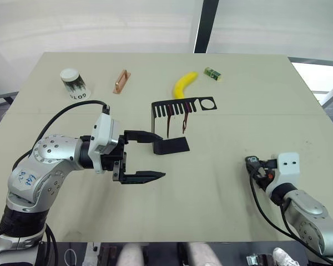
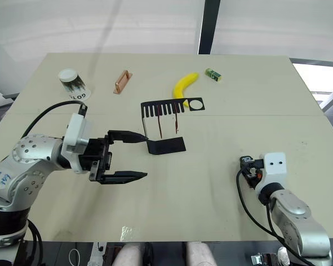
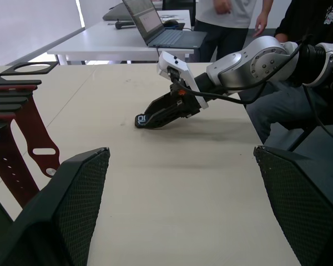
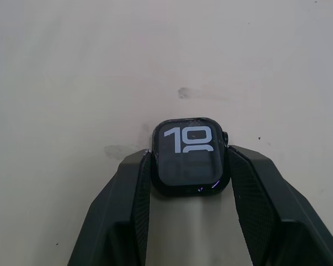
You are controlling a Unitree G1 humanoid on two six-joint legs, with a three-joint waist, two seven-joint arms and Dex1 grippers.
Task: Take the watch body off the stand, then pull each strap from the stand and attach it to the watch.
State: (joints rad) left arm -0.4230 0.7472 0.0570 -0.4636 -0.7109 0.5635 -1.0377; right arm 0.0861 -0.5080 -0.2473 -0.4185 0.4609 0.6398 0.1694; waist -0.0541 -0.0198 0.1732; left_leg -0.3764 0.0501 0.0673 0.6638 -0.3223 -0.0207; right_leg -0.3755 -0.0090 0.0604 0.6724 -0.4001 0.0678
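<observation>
While its two black, mesh-textured fingers press against either side of the watch body [image 4: 190, 157], the right gripper [image 4: 188, 183] holds the small rounded-square case low over the beige table [image 1: 222, 183], the dark glossy screen showing pale digits. That gripper sits near the table's front right edge, well apart from the stand [image 1: 175, 124].

Near the middle of the table, the left gripper [image 1: 147, 156] hangs with its jaws spread wide and nothing between them, its upper finger reaching just beside the stand's flat base. The stand is thin black bent sheet metal, with an upright wall and a top shelf cut with comb-like slots and a round hole. Two narrow dark red straps [image 1: 176, 123] hang from the slots, one of them pierced with small holes.

Farther back lie a yellow banana [image 1: 184, 84], a small green block [image 1: 212, 73], a copper-coloured handle [image 1: 121, 81] and a white-lidded jar [image 1: 73, 83]. Beyond the table, the left wrist view takes in a laptop [image 3: 155, 25] on another table and people standing.
</observation>
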